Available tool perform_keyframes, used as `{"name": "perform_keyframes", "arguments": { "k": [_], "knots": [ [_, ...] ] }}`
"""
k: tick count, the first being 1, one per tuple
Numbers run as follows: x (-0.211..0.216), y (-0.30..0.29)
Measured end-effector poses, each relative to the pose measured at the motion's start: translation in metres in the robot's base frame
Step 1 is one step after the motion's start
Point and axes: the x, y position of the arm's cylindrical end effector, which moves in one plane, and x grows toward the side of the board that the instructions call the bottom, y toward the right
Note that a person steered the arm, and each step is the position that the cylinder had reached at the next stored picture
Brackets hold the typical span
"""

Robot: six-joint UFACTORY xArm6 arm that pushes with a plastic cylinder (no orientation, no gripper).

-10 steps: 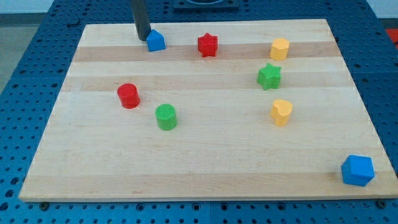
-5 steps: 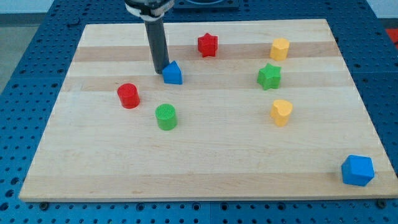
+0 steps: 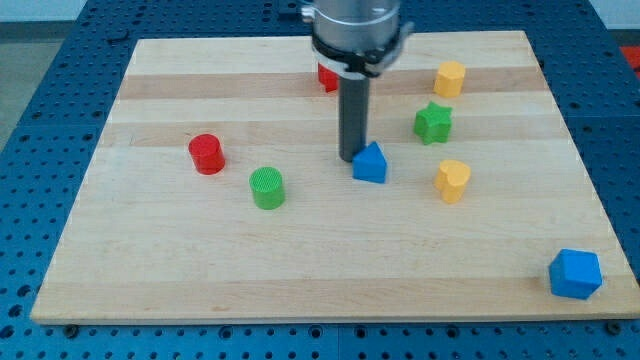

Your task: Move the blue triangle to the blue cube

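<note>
My tip (image 3: 351,158), a bare rod end holding nothing, touches the far-left side of the blue triangle (image 3: 370,163) near the board's middle. The blue cube (image 3: 575,273) sits well apart at the near right corner. The wooden board (image 3: 300,260) lies on a blue perforated table (image 3: 40,120).

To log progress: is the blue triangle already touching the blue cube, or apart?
Apart. The blue triangle lies mid-board beside my tip, while the blue cube sits at the view's bottom right corner.

Counter (image 3: 330,250) is pale matt wood with visible grain; blue triangle (image 3: 370,163), blue cube (image 3: 575,273) look matt plastic.
</note>
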Motion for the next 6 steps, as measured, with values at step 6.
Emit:
{"name": "perform_keyframes", "arguments": {
  "k": [6],
  "knots": [
    [0.122,0.136]
  ]
}}
